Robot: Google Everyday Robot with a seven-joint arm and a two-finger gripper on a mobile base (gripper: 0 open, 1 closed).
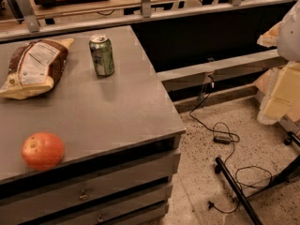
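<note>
My gripper [281,95] shows at the right edge of the camera view as pale yellow and white parts, hanging over the floor beside the cabinet. It holds nothing that I can see and touches nothing. The nearest thing on the grey cabinet top [126,111] is a green drink can [101,55], standing upright near the back and well to the gripper's left. A brown and yellow snack bag [33,67] lies at the back left. An orange round fruit [42,150] rests near the front left edge.
The cabinet has drawers [93,186] on its front. On the speckled floor lie a black cable with a power brick [221,138] and a black stand leg [236,191]. A dark ledge and metal rail [145,3] run behind.
</note>
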